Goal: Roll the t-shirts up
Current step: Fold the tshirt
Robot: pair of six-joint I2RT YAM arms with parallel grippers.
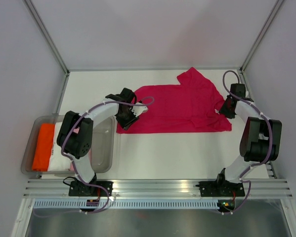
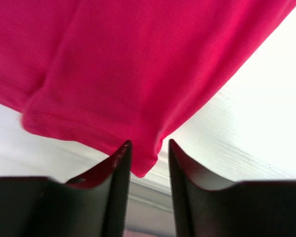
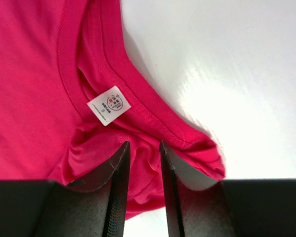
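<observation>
Currently red shirt (image 1: 180, 106) lies flat on table (image 1: 187, 153), right of bin (image 1: 105, 148). Left gripper (image 2: 148, 158) reaches for hem corner; right gripper (image 3: 144, 163) reaches for bunched collar near label (image 3: 108, 105). Cloth soft, limp, light; likely sags and slips; hold at edges.

Bare table (image 1: 187, 153) nearside, bin (image 1: 104, 148) blocking left

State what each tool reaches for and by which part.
Left tool reaches for the red t-shirt at a hem corner; right tool reaches for it at the bunched collar near the label.
</observation>
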